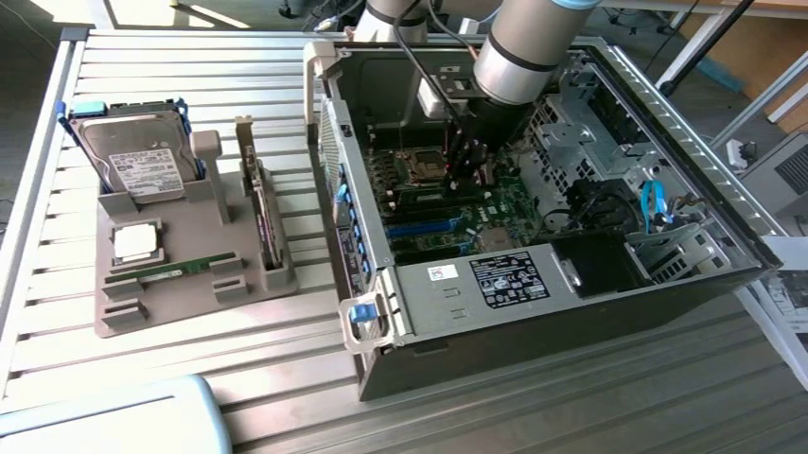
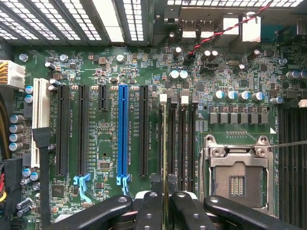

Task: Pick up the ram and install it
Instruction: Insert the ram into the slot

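Observation:
My gripper (image 2: 164, 195) reaches down inside the open computer case (image 1: 378, 312), over the motherboard (image 2: 105, 72). It is shut on the ram (image 2: 164, 143), a thin stick seen edge-on that runs out from between the two inner fingers (image 2: 151, 206). The ram lies in line with the black memory slots (image 2: 181, 139), beside the empty processor socket (image 2: 237, 177). Whether the ram touches a slot I cannot tell. In the exterior view the gripper (image 1: 467, 170) hangs below the grey arm (image 1: 524, 57), near the middle of the board.
On the exterior view's left a grey holder (image 1: 189, 222) carries a hard drive (image 1: 132, 161), a silver processor chip (image 1: 135, 243), an upright expansion card (image 1: 259, 203) and a second green stick (image 1: 170, 271). Drive cages and blue cables (image 1: 653, 203) crowd the case on the exterior view's right.

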`<state>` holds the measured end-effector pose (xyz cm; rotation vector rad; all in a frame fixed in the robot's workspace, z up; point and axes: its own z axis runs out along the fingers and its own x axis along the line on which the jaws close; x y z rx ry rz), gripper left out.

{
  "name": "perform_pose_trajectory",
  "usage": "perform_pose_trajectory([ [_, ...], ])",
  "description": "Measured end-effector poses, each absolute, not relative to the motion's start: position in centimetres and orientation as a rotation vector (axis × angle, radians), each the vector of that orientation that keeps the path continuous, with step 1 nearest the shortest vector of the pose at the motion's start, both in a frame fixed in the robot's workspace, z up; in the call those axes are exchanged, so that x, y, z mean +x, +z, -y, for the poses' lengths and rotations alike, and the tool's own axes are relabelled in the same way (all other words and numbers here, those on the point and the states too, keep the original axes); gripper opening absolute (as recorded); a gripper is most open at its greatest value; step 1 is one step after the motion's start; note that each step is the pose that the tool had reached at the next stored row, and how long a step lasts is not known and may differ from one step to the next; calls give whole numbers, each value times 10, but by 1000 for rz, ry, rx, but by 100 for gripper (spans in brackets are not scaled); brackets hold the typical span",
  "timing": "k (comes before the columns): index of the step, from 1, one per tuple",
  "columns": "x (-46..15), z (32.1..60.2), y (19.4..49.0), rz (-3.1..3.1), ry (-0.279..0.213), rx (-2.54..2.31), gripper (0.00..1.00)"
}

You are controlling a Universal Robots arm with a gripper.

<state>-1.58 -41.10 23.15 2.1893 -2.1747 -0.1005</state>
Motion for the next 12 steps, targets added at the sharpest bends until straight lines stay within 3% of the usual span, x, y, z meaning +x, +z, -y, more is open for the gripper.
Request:
perform_pose_trajectory([
  [12,-16,411,229,2175,-101,2189,14],
])
